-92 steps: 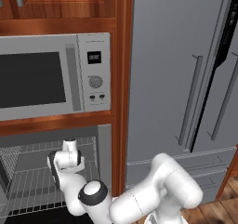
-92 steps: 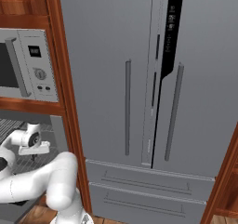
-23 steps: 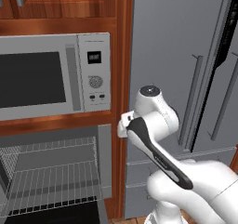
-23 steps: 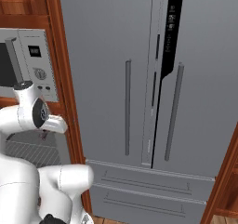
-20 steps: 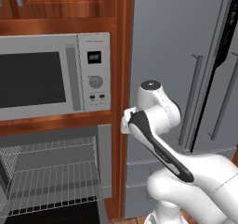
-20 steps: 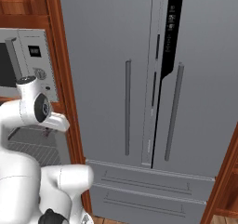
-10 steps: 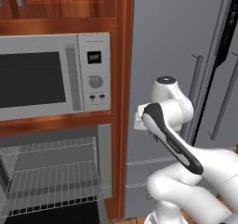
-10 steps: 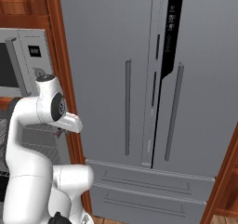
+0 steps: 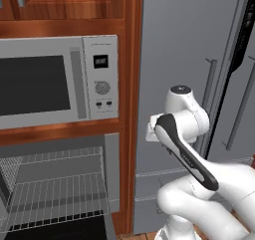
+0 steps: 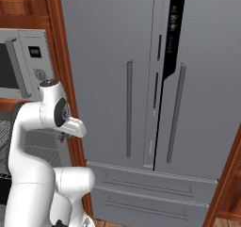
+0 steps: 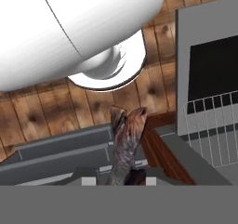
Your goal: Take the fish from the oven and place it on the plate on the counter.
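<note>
You have the tall grey fridge (image 10: pixel 141 80) ahead, the oven (image 9: pixel 55 184) open at lower left (rack bare), and the microwave (image 9: pixel 60 79) above it. Your gripper (image 11: pixel 125 179) is clamped on the fish (image 11: pixel 124 144), held over the wooden floor (image 11: pixel 42 111).

The arm (image 9: pixel 182 149) has come up out of the oven (image 9: pixel 55 184) and swung right, in front of the fridge (image 9: pixel 199 60). The gripper (image 11: pixel 124 179) now holds the fish (image 11: pixel 124 144).
</note>
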{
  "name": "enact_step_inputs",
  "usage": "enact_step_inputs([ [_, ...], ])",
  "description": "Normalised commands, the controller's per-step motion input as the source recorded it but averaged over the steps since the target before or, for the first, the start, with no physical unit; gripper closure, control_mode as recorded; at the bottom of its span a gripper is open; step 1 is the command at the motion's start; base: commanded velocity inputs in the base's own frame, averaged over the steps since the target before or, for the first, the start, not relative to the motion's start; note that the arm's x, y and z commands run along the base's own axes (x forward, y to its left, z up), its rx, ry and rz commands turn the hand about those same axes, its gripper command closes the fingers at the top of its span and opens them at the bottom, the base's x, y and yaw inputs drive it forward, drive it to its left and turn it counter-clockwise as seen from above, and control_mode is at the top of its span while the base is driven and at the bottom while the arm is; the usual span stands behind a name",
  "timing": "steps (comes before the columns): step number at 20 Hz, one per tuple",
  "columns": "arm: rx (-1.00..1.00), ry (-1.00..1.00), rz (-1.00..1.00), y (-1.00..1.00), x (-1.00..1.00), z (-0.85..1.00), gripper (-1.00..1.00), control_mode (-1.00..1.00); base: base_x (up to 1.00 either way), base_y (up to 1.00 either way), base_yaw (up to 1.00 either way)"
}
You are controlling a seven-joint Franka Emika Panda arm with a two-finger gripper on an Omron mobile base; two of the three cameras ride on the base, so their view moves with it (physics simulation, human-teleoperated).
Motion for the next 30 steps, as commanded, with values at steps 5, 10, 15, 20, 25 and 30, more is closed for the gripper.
enact_step_inputs([
  [5,0.00,0.00,0.00,0.00,0.00,0.00,1.00,1.00,-0.23,-0.72,0.00],
  [10,0.00,0.00,0.00,0.00,0.00,0.00,1.00,1.00,-0.12,-1.00,0.00],
  [15,0.00,0.00,0.00,0.00,0.00,0.00,1.00,1.00,0.00,-1.00,0.00],
  [20,0.00,0.00,0.00,0.00,0.00,0.00,1.00,1.00,0.00,-1.00,0.00],
  [25,0.00,0.00,0.00,0.00,0.00,0.00,1.00,1.00,0.08,-1.00,0.06],
  [30,0.00,0.00,0.00,0.00,0.00,0.00,1.00,1.00,0.26,-0.90,0.11],
])
